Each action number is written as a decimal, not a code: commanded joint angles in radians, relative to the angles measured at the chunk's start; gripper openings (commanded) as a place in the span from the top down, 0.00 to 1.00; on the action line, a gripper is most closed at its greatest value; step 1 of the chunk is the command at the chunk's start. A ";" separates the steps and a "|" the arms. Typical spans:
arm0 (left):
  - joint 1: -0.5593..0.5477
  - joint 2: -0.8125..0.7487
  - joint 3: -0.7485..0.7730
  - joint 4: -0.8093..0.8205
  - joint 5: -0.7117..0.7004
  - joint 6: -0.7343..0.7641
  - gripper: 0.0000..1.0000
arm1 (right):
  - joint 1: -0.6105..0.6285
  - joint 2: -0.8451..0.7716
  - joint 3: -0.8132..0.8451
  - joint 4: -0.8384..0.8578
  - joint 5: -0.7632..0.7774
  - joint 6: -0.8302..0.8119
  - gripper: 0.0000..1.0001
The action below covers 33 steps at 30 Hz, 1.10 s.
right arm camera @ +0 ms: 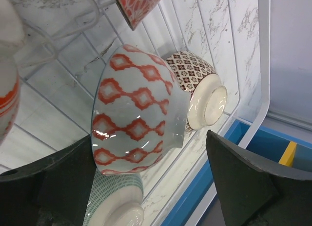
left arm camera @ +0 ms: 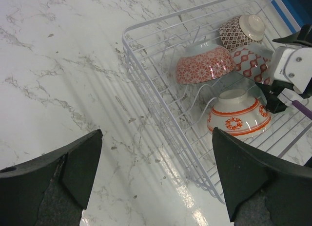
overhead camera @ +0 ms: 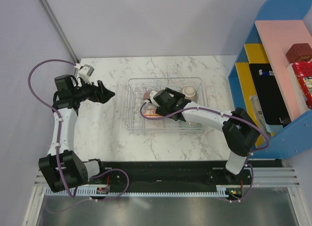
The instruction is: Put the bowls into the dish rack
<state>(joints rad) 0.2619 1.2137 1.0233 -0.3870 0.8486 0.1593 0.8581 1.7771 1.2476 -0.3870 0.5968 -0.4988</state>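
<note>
Bowls [left arm camera: 202, 65] in dish rack [overhead camera: 136, 109], right pincer [right arm camera: 150, 141] spread

— From above, how much of the rack [overhead camera: 165, 80] shows?
— Its whole outline. The right arm [overhead camera: 204, 114] lies across it. A beige bowl [overhead camera: 190, 93] and a sliver of a pink bowl [overhead camera: 147, 95] peek out, their patterns too small to read.
— The right wrist view?
— The green bowl [right arm camera: 113, 201] runs off the bottom edge, the orange-banded bowl [right arm camera: 7, 84] off the left, the pink one off the top. The fingers [right arm camera: 253, 182] are cropped at the lower corners.
— And the left wrist?
— The right end effector [left arm camera: 285, 67], itself clipped at the right edge, covers part of the diamond bowl [left arm camera: 251, 63]. The rack's right end is out of frame.
</note>
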 commanded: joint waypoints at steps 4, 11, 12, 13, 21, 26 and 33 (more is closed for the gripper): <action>0.008 -0.034 -0.005 0.033 0.030 0.011 0.00 | 0.019 -0.042 -0.016 -0.099 -0.116 -0.015 0.03; 0.010 -0.037 -0.006 0.033 0.029 0.011 0.00 | 0.006 -0.076 0.000 -0.142 -0.210 -0.003 0.03; 0.010 -0.040 -0.006 0.033 0.032 0.011 0.00 | 0.004 -0.084 0.001 -0.153 -0.224 0.002 0.02; 0.010 -0.040 -0.006 0.033 0.030 0.011 0.00 | 0.001 -0.087 0.006 -0.161 -0.236 0.005 0.02; 0.013 -0.043 -0.005 0.033 0.029 0.014 0.00 | -0.004 -0.171 0.056 -0.233 -0.322 0.025 0.03; 0.011 -0.043 0.023 0.013 0.026 0.022 0.00 | -0.034 -0.260 0.131 -0.236 -0.293 0.045 0.02; 0.013 -0.075 0.098 -0.076 0.089 0.089 0.00 | -0.160 -0.464 0.256 -0.262 -0.386 0.135 0.03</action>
<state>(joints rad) 0.2687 1.1957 1.0554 -0.4332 0.8738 0.1787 0.7460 1.4616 1.4086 -0.6289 0.2798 -0.4362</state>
